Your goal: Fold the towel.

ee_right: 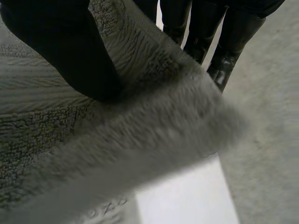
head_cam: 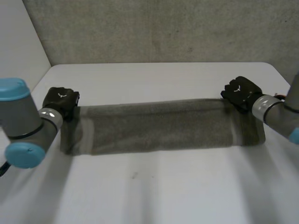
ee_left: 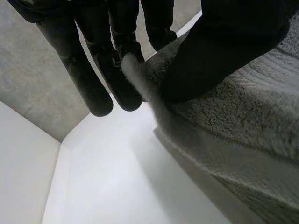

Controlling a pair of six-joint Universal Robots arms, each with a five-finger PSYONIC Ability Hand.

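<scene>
Here, a long, nubby grey towel [head_cam: 154,126] is pinched at its far corners by the left robot hand [head_cam: 61,100] and right robot hand [head_cam: 240,92].

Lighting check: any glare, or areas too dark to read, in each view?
Head view: table evenly lit, no glare, towel reads plainly. Left wrist view: left hand near-black against the bright table, pinching the towel's edge. Right wrist view: right hand just as dark, towel loops lit beside its thumb.
</scene>
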